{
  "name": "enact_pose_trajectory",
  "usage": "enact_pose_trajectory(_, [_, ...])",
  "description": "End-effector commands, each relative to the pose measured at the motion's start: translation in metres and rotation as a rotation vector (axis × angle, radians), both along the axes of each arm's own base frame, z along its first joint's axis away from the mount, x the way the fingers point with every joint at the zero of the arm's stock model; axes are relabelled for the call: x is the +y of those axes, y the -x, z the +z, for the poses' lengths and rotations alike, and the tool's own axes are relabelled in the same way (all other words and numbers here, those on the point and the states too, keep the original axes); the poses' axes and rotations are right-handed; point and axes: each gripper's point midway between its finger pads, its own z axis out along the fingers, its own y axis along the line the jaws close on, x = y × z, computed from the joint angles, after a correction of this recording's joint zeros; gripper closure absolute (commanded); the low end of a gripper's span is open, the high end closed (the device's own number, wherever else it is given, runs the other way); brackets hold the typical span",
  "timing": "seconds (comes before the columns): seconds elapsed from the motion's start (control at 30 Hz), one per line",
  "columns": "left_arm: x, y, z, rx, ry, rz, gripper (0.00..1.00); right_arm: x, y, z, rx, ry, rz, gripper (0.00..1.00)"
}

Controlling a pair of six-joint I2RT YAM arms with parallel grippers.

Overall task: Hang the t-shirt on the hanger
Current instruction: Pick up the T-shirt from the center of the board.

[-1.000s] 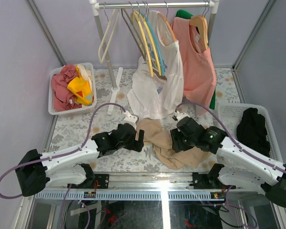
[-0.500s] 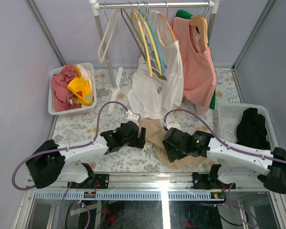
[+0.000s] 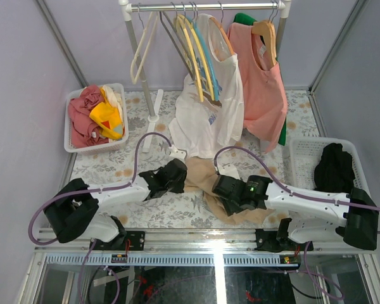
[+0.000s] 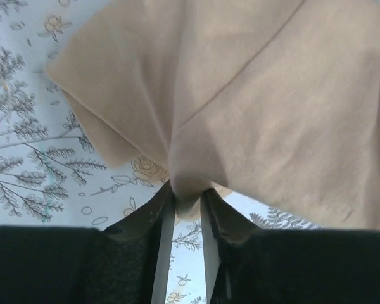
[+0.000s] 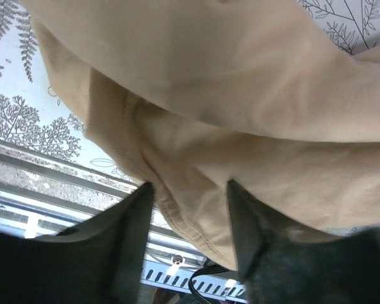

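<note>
The tan t-shirt (image 3: pixel 201 176) lies crumpled on the floral table between both arms. My left gripper (image 3: pixel 182 175) is at its left edge, and in the left wrist view the gripper (image 4: pixel 187 201) is shut on a pinched fold of the t-shirt (image 4: pixel 253 107). My right gripper (image 3: pixel 223 190) is on the shirt's near middle. In the right wrist view the gripper (image 5: pixel 189 202) stands open, with the shirt's stitched hem (image 5: pixel 177 209) bunched between its fingers. The light-blue hanger (image 3: pixel 207 58) hangs on the rail at the back, among yellow hangers.
A clothes rack (image 3: pixel 137 57) at the back holds a cream hanger (image 3: pixel 143 50), a white printed shirt (image 3: pixel 206 123) and a salmon top (image 3: pixel 266 95). A white basket (image 3: pixel 71 144) of clothes sits left. Another basket (image 3: pixel 302 151) holding a black garment sits right.
The left gripper lowered onto the shirt's edge and closed on a fold. The right arm lowered over the shirt, and its jaws narrowed around the hem.
</note>
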Motion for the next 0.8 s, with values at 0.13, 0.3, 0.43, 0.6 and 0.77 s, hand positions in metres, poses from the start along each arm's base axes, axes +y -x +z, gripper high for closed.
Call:
enact_pose_trajectory(0.13, [0.001,-0.030,0.049,-0.116,0.014,0.053,0.89,-0.001,-0.017,0.017,-0.100,0.007,-0.028,0.78])
enact_pose_trajectory(0.3, [0.009,-0.032,0.087,-0.164,0.037,0.084,0.91,-0.003,-0.029,0.047,-0.183,-0.026,-0.052,0.91])
enact_pose_trajectory(0.43, [0.017,-0.031,0.141,-0.251,0.133,0.129,0.91,-0.004,-0.037,0.083,-0.269,-0.123,-0.076,0.98])
enact_pose_trajectory(0.6, [0.026,-0.022,0.224,-0.356,0.280,0.143,0.88,-0.008,-0.038,0.137,-0.360,-0.314,-0.094,1.00])
enact_pose_trajectory(0.77, [0.036,-0.007,0.290,-0.416,0.381,0.118,0.88,0.011,-0.019,0.204,-0.390,-0.660,0.014,1.00])
